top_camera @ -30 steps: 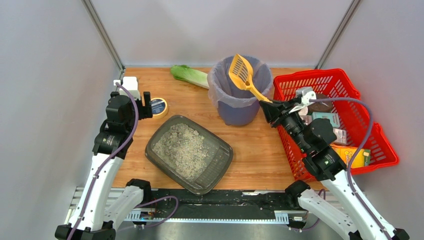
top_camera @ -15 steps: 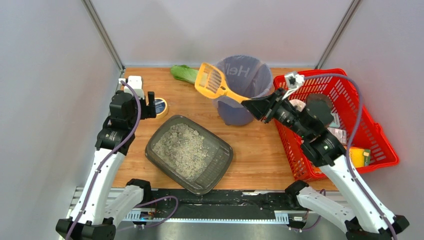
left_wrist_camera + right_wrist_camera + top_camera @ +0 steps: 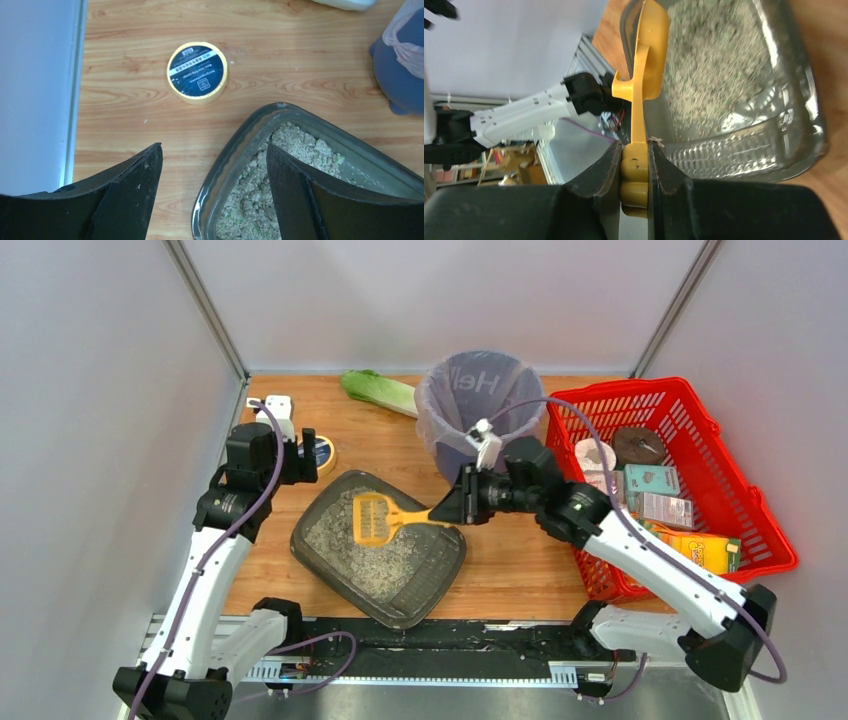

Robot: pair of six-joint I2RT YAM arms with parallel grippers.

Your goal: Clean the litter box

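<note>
Right gripper (image 3: 635,148) tight on scoop (image 3: 653,52), clearest at wrist; left gripper (image 3: 214,150) spread above litter box (image 3: 432,574).

Left wrist view: the litter box (image 3: 239,146) runs off the bottom and right edges, the bin (image 3: 400,75) off the right. Right wrist view: the litter (image 3: 719,65) is blurred; the handle end of the scoop (image 3: 651,60) shows between the right gripper's fingers.

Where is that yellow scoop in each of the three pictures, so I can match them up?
Top external: scoop at centre, its head over the litter box.
Left wrist: not in it.
Right wrist: scoop at centre, edge-on, rising from the right gripper.
Shared landmark: the litter box, seen in all three views.
</note>
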